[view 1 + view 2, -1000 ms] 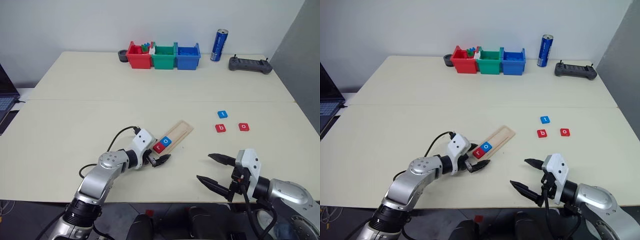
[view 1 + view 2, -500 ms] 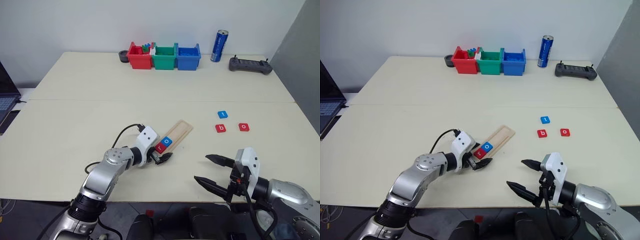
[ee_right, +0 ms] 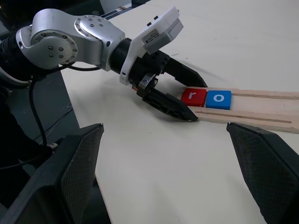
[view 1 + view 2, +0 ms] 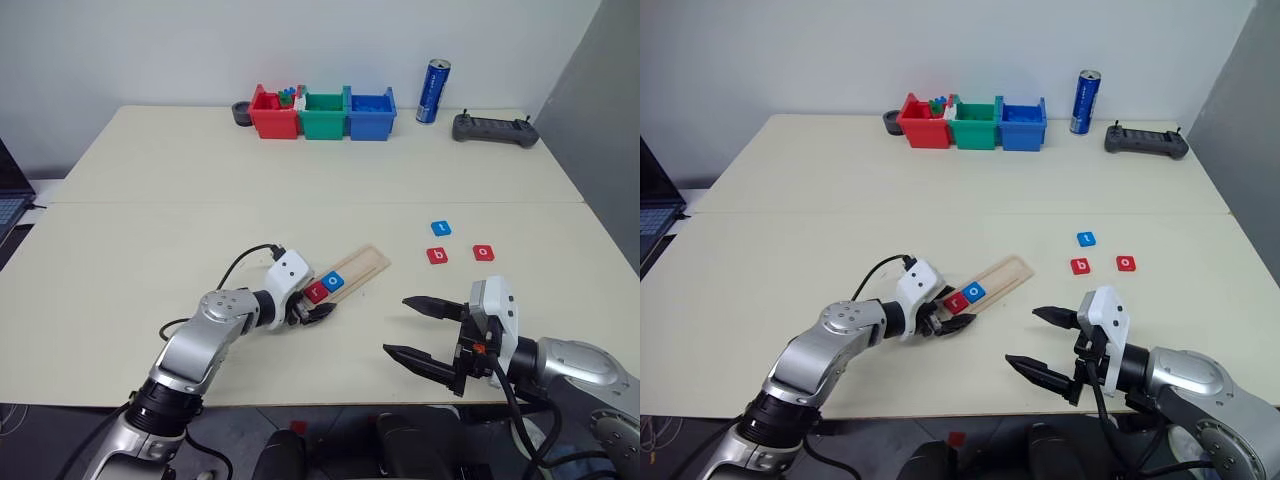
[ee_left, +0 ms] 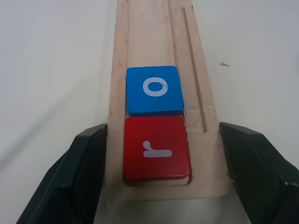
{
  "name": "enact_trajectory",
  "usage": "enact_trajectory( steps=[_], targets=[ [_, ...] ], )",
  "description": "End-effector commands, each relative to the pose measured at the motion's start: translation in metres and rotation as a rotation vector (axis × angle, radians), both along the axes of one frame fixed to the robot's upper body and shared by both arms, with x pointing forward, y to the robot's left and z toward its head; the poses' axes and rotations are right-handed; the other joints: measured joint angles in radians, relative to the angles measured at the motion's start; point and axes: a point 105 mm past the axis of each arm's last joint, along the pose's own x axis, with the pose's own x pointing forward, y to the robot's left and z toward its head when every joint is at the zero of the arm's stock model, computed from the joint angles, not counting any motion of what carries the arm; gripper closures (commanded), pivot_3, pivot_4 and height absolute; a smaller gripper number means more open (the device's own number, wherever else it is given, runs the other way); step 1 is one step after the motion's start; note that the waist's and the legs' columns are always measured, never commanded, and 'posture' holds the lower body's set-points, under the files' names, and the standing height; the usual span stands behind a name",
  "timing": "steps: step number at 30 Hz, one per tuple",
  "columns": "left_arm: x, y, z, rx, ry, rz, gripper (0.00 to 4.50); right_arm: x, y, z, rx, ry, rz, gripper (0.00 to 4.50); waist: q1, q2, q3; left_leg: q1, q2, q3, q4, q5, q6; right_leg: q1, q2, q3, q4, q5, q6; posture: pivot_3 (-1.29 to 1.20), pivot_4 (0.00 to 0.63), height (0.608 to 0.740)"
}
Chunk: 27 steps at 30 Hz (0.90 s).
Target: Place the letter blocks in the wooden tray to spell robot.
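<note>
The wooden tray (image 4: 362, 266) lies slantwise on the table's near middle. In its near end sit a red r block (image 4: 316, 293) and a blue o block (image 4: 335, 282), side by side. My left gripper (image 4: 318, 309) is shut on that end of the tray, one finger (image 5: 88, 163) against each long edge. To the right of the tray, a blue t block (image 4: 441, 228), a red b block (image 4: 437, 255) and a red o block (image 4: 484, 253) lie loose. My right gripper (image 4: 395, 325) hovers open and empty near the front edge, below those three.
Red (image 4: 275, 113), green (image 4: 323, 113) and blue (image 4: 371, 112) bins line the far edge, with a dark bowl (image 4: 241, 112) to their left. Farther right along that edge are a blue can (image 4: 434, 91) and a black controller (image 4: 493, 129). A laptop corner (image 4: 8, 200) shows at far left.
My left gripper has closed its fingers onto the near end of the tray. My right gripper has risen slightly, still open. The blocks have not moved.
</note>
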Motion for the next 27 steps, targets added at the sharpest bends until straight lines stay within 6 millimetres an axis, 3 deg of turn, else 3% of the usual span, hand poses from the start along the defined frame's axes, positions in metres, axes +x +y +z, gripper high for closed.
enact_trajectory(
  steps=[1, 4, 13, 21, 27],
  targets=[
    [-0.02, 0.007, -0.011, 0.029, 0.037, -0.165, 1.12, -0.006, 0.0, 0.001, -0.075, -0.032, 0.052, 0.0, 0.001, 0.0, 0.0, 0.0, 0.0, 0.0, 0.0, 0.0, 0.0, 0.0, 0.0, 0.0, 0.0, 0.0, 0.0, 0.0, 0.15, 0.74],
    [-0.027, 0.01, -0.007, 0.042, 0.015, -0.293, 1.12, -0.01, -0.01, -0.01, -0.191, -0.031, 0.065, 0.0, 0.008, 0.0, 0.0, -0.001, 0.0, 0.0, 0.0, 0.0, 0.0, -0.001, 0.0, 0.0, -0.001, 0.0, -0.001, 0.0, 0.15, 0.74],
    [-0.034, 0.003, -0.001, 0.062, -0.038, -0.55, 1.12, -0.019, -0.017, -0.017, -0.238, -0.022, 0.061, 0.0, 0.015, -0.001, 0.001, -0.002, 0.0, 0.0, 0.0, 0.0, 0.0, -0.001, -0.001, 0.0, -0.001, -0.001, -0.001, 0.0, 0.15, 0.74],
    [-0.017, 0.006, -0.005, 0.167, -0.143, -0.623, 1.12, -0.012, -0.041, -0.018, -0.268, -0.009, -0.053, 0.0, 0.02, -0.001, 0.0, -0.002, 0.0, 0.0, 0.001, 0.0, 0.0, -0.001, 0.0, 0.0, -0.001, 0.0, -0.001, 0.0, 0.15, 0.74],
    [-0.015, 0.012, -0.007, 0.18, -0.104, -0.632, 1.12, -0.004, -0.062, -0.01, -0.3, -0.026, -0.12, 0.0, 0.019, -0.001, 0.0, -0.001, 0.0, 0.0, 0.001, 0.0, 0.0, 0.0, 0.0, 0.0, 0.0, 0.0, -0.001, 0.0, 0.15, 0.74]
  ],
)
